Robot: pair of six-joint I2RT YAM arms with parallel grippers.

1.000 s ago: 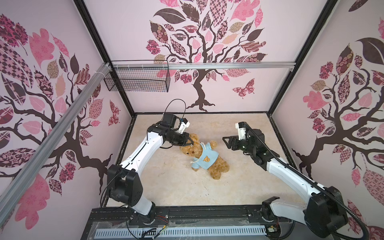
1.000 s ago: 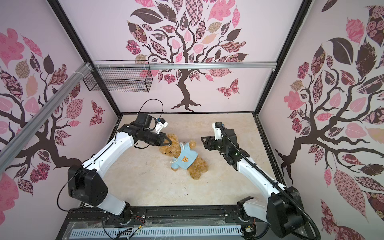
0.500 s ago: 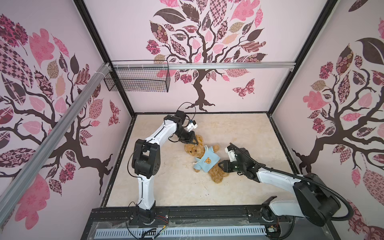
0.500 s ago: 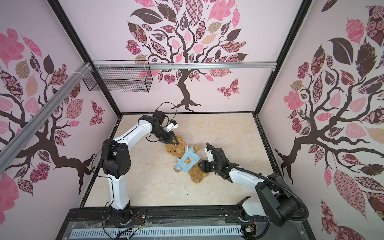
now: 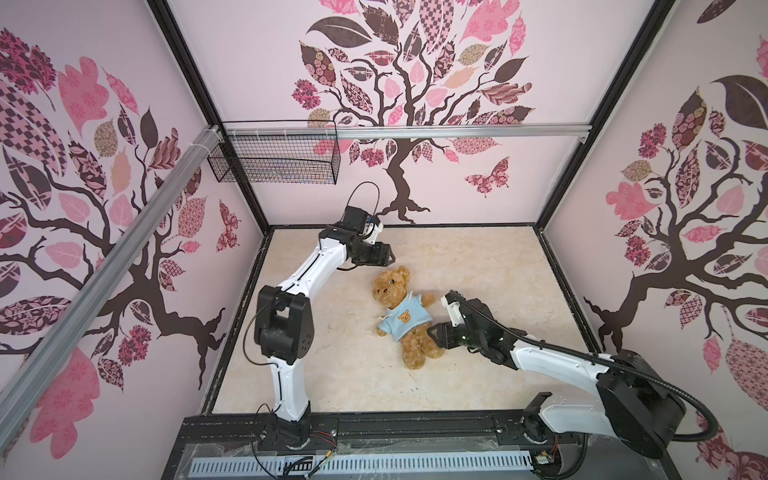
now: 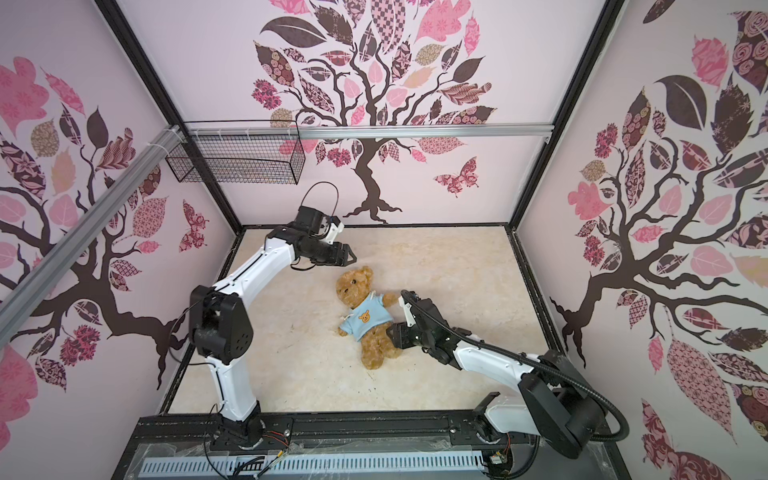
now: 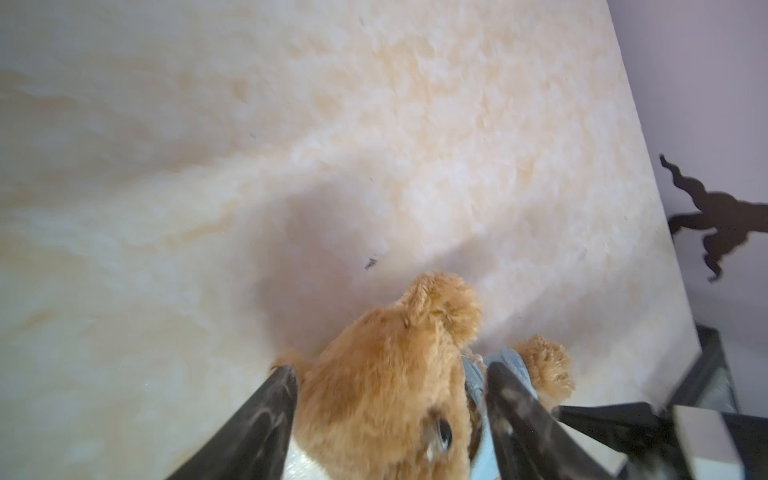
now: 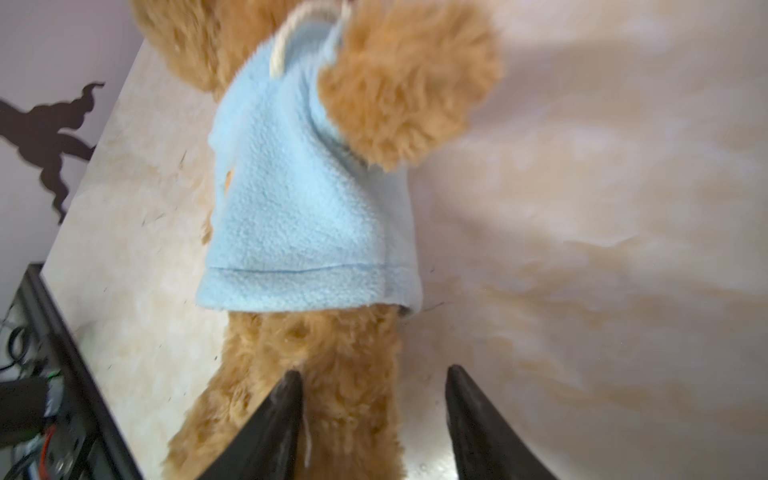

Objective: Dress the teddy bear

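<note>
The teddy bear (image 5: 392, 289) (image 6: 355, 284) lies on its back in the middle of the table, head toward the back wall. It wears a light-blue shirt (image 5: 405, 318) (image 8: 299, 208) with an orange bear-face print. My left gripper (image 5: 390, 254) (image 6: 352, 257) hovers open just behind the head, apart from it. In the left wrist view the left gripper (image 7: 390, 370) frames the head (image 7: 440, 307). My right gripper (image 5: 431, 334) (image 6: 390, 334) (image 8: 374, 372) is open beside the bear's legs (image 8: 332, 353). One finger lies over the fur, the other over bare table.
A wire basket (image 5: 272, 156) hangs on the back wall under an aluminium rail (image 5: 415, 132). The marbled tabletop (image 5: 478, 257) is walled on three sides. A black frame (image 5: 374, 424) runs along the front edge.
My left gripper has opened and drawn back from the bear's head. The right arm swung down from the right to the bear's legs, and its jaws closed partway, then widened again.
</note>
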